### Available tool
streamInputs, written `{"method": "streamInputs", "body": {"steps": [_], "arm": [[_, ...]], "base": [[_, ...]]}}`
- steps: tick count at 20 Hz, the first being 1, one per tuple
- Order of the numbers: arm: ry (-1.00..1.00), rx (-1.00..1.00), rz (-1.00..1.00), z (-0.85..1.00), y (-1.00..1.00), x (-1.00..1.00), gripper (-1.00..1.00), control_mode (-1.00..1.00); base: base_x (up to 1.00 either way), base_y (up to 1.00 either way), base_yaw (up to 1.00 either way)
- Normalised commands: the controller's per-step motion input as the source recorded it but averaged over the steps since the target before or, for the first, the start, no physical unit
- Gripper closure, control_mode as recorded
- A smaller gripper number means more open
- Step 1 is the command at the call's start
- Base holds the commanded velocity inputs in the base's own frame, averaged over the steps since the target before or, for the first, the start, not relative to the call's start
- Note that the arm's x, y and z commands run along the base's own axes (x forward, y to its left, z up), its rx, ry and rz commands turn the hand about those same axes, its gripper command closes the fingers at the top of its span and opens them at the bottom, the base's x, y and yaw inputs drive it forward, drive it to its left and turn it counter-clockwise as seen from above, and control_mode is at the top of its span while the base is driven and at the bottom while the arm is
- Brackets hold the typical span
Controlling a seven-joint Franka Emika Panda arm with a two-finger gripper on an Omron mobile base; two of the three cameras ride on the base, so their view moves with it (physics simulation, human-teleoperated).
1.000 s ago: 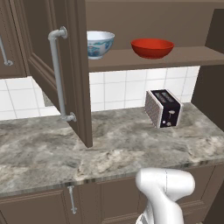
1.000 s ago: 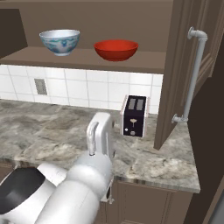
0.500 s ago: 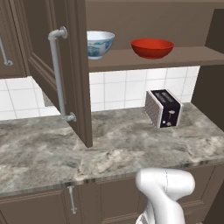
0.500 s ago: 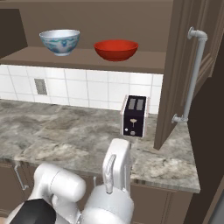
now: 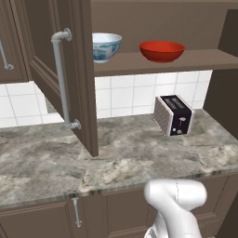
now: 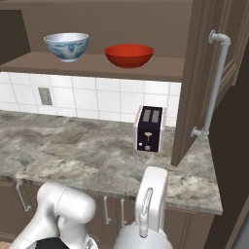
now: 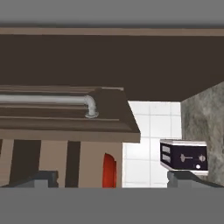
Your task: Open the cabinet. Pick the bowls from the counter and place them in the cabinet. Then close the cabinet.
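Both bowls, white blue-patterned and glossy red, sat on the brown shelf of the dark wooden wall cabinet; closing looked like the remaining step; best push each open door flat near its silver bar handle, steadily; gripper jaws spread wide, empty; handle lay ahead, not between them.

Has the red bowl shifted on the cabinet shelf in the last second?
No. The red bowl sits in the same spot on the shelf, right of the white and blue bowl and above the toaster, as before.
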Motion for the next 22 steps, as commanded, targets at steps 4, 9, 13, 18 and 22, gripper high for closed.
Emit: {"method": "streamInputs", "body": {"steps": [4, 9, 13, 18, 22], "arm": [[0.01, 0.06, 0.01, 0.16, -0.46, 0.00, -1.00, -1.00], [0.00, 0.04, 0.08, 0.18, -0.25, 0.00, -1.00, -1.00], [0.00, 0.02, 0.10, 0.06, -0.14, 0.00, -1.00, -1.00], [0.00, 0.00, 0.14, 0.00, 0.00, 0.08, -1.00, -1.00], [0.00, 0.00, 0.14, 0.00, -0.08, 0.30, -1.00, -1.00]], "base": [[0.00, 0.00, 0.00], [0.00, 0.00, 0.00], [0.00, 0.00, 0.00], [0.00, 0.00, 0.00], [0.00, 0.00, 0.00]]}}
